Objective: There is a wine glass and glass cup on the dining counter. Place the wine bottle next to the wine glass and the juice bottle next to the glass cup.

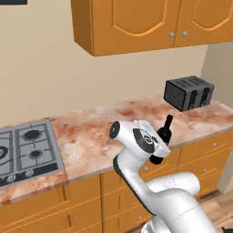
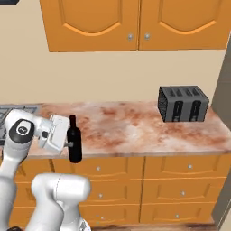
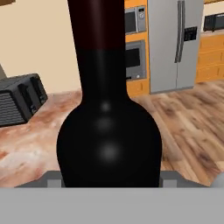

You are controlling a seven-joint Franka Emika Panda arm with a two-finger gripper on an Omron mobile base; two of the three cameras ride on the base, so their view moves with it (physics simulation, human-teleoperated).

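Observation:
My gripper (image 2: 68,144) is shut on the wine bottle (image 2: 74,140), a slim black bottle with a long neck, dark red at the top. It holds the bottle upright at the body, just in front of the edge of the cabinet-fronted counter (image 2: 135,131). In the left base view the wine bottle (image 1: 165,130) sticks up beside the wrist. The hand view looks straight at the wine bottle (image 3: 109,131) from very close, and its body covers the fingertips. The wine glass, glass cup, juice bottle and dining counter are out of view.
A black toaster (image 1: 189,93) (image 2: 182,104) (image 3: 19,103) stands on the counter's right end. A gas stove (image 1: 27,150) is set into its left. Orange wall cabinets (image 2: 135,22) hang above. Beyond lie a wooden floor (image 3: 192,127) and a steel fridge (image 3: 175,43).

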